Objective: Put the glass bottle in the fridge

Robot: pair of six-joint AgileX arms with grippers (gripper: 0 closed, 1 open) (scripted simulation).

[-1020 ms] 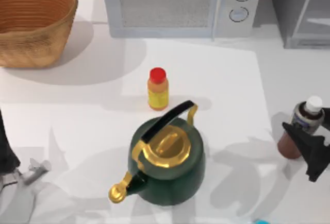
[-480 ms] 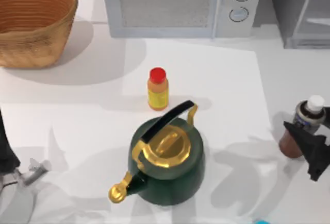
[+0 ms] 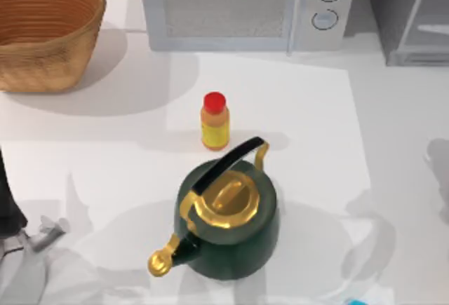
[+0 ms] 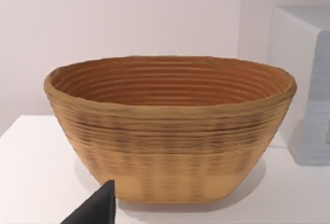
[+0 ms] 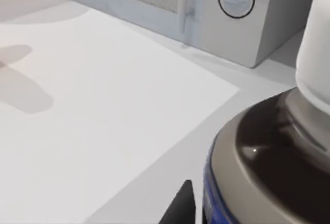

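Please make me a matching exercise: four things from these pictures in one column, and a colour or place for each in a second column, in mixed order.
Things:
1. kettle
2. orange-yellow bottle
3. basket
4. microwave

Descriptions:
A. woven brown, at the table's far left
B. dark green with gold lid
C. red cap, just behind the kettle
D. light grey, two round dials

Pairs: 1-B, 2-C, 3-A, 4-D

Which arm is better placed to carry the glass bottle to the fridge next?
Right. Its wrist view has the glass bottle right up close. The fridge stands at the table's far right, while the left arm sits low at the left, facing the basket.
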